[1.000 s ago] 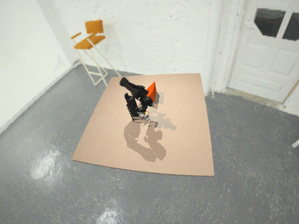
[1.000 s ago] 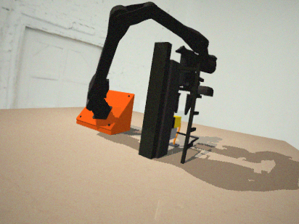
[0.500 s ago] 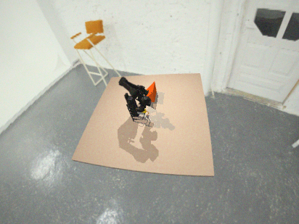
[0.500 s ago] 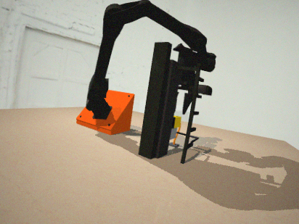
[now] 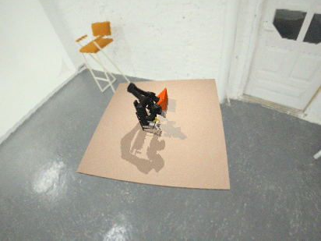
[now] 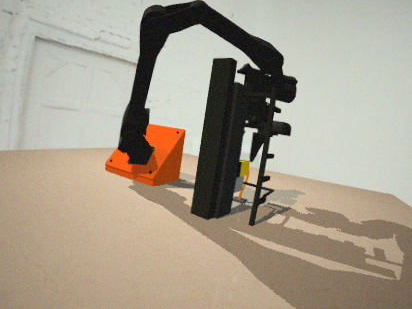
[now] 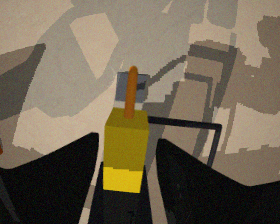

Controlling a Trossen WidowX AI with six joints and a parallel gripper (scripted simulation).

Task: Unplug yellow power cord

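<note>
The yellow plug (image 7: 125,150) sits between the two dark fingers of the gripper (image 7: 125,178), low over the tan mat (image 5: 187,155), an orange cord (image 7: 130,92) running from its far end; the fingers stand part-open, and whether they press the plug cannot be told; just left in the exterior view stands an upright black slab (image 6: 215,139); far left, the orange base (image 6: 160,154).

Room evenly, brightly lit. Hard-edged shadows cast across mat (image 5: 183,159); glare patches seen on floor (image 5: 47,180). Edges bowed in top view. Wrist view dim, blurred, possibly out of focus.
</note>
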